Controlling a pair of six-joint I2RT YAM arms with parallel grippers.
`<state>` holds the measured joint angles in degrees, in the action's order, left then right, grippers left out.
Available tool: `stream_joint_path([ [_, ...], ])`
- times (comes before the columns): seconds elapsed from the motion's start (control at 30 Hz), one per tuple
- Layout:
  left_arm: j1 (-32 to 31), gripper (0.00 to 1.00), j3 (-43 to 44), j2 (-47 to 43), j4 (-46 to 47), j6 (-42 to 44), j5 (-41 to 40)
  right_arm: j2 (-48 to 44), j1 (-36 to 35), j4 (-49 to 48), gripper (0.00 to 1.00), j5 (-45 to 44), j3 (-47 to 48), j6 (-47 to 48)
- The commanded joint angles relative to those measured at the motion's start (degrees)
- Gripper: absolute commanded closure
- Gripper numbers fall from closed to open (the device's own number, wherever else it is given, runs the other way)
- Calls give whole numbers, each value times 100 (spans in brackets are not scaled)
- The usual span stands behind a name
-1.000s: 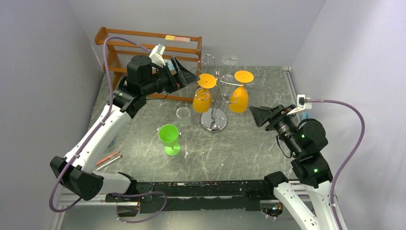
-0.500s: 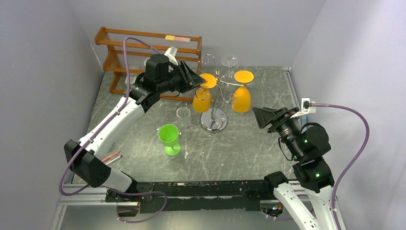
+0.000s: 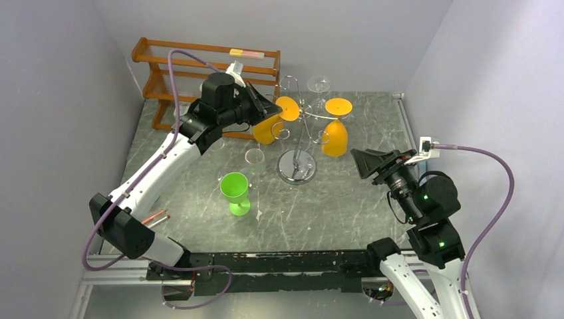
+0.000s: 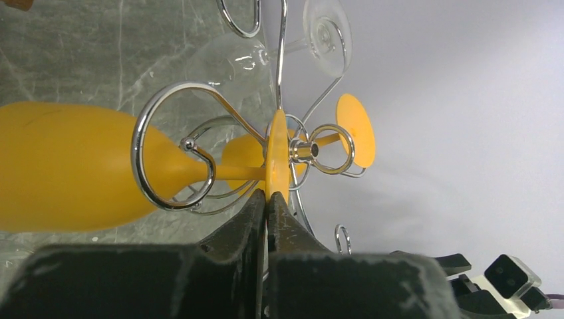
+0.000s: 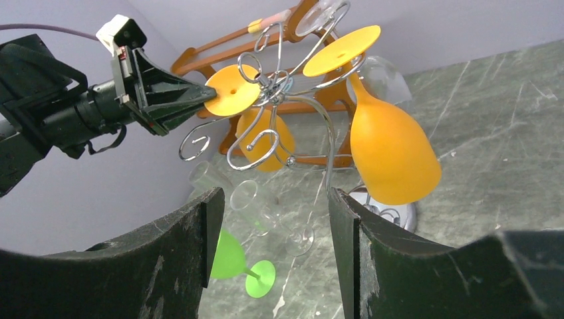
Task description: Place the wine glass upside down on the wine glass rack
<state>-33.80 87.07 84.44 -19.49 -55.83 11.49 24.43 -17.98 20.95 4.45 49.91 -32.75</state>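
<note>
The chrome wine glass rack (image 3: pixel 296 166) stands mid-table, its curled arms (image 4: pixel 174 147) close in the left wrist view. An orange wine glass (image 3: pixel 265 130) hangs upside down on the rack's left arm, its bowl (image 4: pixel 66 173) tilted out to the left. My left gripper (image 3: pixel 275 106) is shut on the edge of that glass's foot (image 4: pixel 277 156), the fingertips (image 4: pixel 267 199) pinching the disc. A second orange glass (image 3: pixel 334 137) hangs on the right arm. My right gripper (image 3: pixel 362 161) hovers right of the rack, open (image 5: pixel 276 199) and holding nothing.
A green wine glass (image 3: pixel 234 193) and a clear glass (image 3: pixel 255 159) stand upright left of the rack base. Another clear glass (image 3: pixel 320 84) hangs at the rack's back. A brown wooden shelf (image 3: pixel 173 66) stands at the back left. Pens (image 3: pixel 151 219) lie near the left edge.
My left arm moved right to the rack and its gripper shut on the left orange glass's foot. That glass's bowl swung out to the left. The right arm barely moved.
</note>
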Motion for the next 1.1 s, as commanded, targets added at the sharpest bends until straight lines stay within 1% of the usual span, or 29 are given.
stream_joint_path([
  [0.0, -21, 95, -38, -337, 216, -167, -192, -39, 12, 43, 37, -25, 9, 85],
  [0.1, 53, 95, -113, -478, 346, -169, -404, -26, 12, 13, 37, 1, 19, 102],
  [0.27, 289, 95, -383, -596, 856, -401, -171, 1, 9, 10, 37, 30, 70, 132],
  [0.67, 588, 95, -557, -358, 1551, -429, 208, -30, 9, 65, 37, 17, 167, 207],
  [0.8, 648, 95, -515, -342, 1496, -327, 117, -52, 7, 87, 37, 4, 175, 219],
  [0.97, 698, 95, -626, -609, 1264, -182, -268, -77, 10, 97, 37, -14, 168, 209],
  [1.07, 717, 95, -713, -782, 1175, -112, -348, -78, 5, 104, 37, -8, 146, 210],
])
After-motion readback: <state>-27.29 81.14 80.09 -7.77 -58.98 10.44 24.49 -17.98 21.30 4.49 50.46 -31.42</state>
